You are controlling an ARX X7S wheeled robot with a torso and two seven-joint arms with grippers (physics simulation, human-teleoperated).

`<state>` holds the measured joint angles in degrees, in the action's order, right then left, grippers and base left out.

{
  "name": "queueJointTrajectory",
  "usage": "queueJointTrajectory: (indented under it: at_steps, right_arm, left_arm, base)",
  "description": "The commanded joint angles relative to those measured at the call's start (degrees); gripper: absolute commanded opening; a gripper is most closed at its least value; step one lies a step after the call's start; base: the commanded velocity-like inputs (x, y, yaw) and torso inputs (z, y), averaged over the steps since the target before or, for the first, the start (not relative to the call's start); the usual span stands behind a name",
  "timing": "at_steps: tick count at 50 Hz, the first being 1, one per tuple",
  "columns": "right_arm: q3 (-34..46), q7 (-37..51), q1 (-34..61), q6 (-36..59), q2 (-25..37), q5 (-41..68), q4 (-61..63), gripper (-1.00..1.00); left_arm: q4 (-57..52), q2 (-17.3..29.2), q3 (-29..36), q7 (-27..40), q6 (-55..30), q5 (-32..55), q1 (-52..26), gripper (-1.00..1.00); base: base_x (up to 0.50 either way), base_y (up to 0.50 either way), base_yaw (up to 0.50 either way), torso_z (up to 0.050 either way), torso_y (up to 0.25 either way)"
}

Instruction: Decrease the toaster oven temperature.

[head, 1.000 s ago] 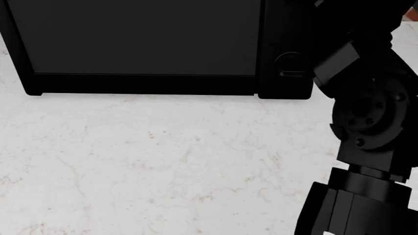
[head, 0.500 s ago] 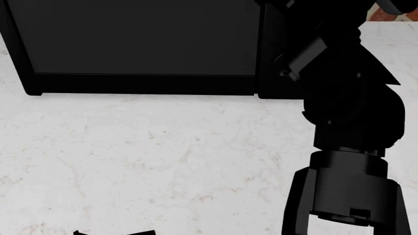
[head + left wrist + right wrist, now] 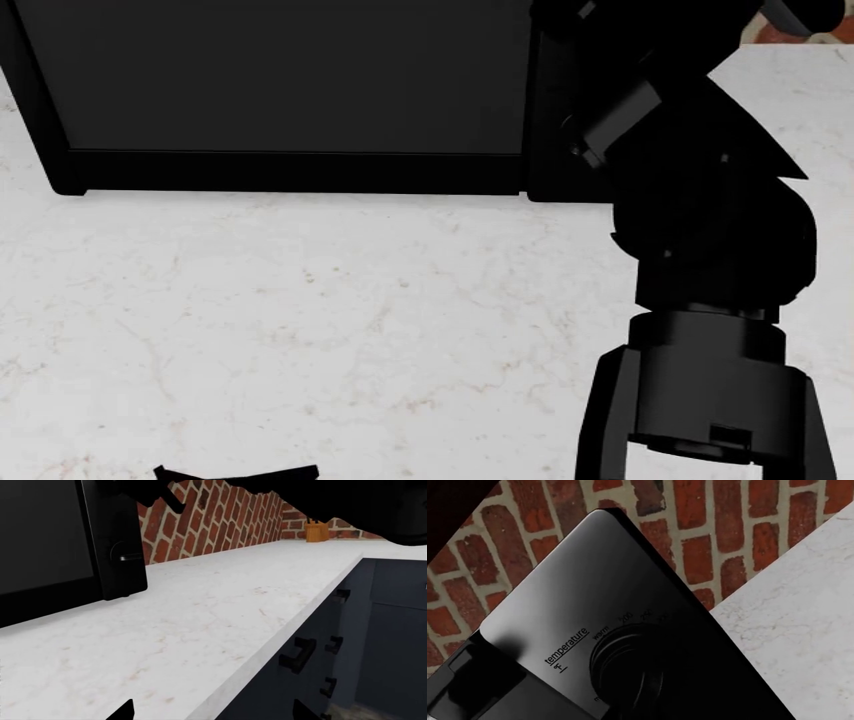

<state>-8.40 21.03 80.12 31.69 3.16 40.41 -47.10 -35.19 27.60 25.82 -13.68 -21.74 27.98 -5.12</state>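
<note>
The toaster oven (image 3: 287, 75) is a matte-black box with a wide dark glass door at the back of the white counter. It also shows in the left wrist view (image 3: 47, 535). Its narrow side panel (image 3: 570, 605) carries the label "temperature" and a round black knob (image 3: 624, 660), seen close in the right wrist view. My right arm (image 3: 707, 230) reaches up to that panel and hides the knob in the head view. The right jaws merge with the black knob, so their state is unclear. My left gripper (image 3: 213, 716) is open and empty, low over the counter's front edge.
White marble counter (image 3: 334, 320) lies in front of the oven. A brick wall (image 3: 220, 520) runs behind it, with an orange knife block (image 3: 317, 530) far along. Dark navy drawers with bar handles (image 3: 298, 655) sit below the counter edge.
My right arm has swung left and up onto the oven's side panel, covering the knob. My left gripper's tips have come into the bottom of the head view.
</note>
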Motion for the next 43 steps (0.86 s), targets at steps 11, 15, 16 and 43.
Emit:
queueJointTrajectory:
  at_steps: [11,15,16,43]
  right_arm:
    - [10.47,-1.93,0.31,3.52,1.80,-6.30,3.47,-1.00]
    - [14.61,-2.88,0.50,5.46,2.63,-8.68,4.34,-1.00]
    - [16.71,-3.72,0.65,6.08,2.89,-9.94,4.35,-1.00]
    - [49.11,-14.32,3.06,18.14,7.96,-27.45,10.25,-1.00]
  left_arm:
    - [-0.05,0.31,0.31,0.34,0.42,-0.10,0.14,1.00]
    - [0.16,0.33,0.44,0.26,1.03,-0.33,0.51,1.00]
    - [0.39,0.28,0.54,0.16,1.40,-0.52,0.67,1.00]
    - [2.68,-0.02,1.18,-0.22,4.06,-1.30,1.68,1.00]
  base:
    - [0.00,0.00,0.00,0.000,0.001]
    - [-0.01,0.00,0.00,0.000,0.005]
    - [0.00,0.00,0.00,0.000,0.000]
    - [0.00,0.00,0.00,0.000,0.002]
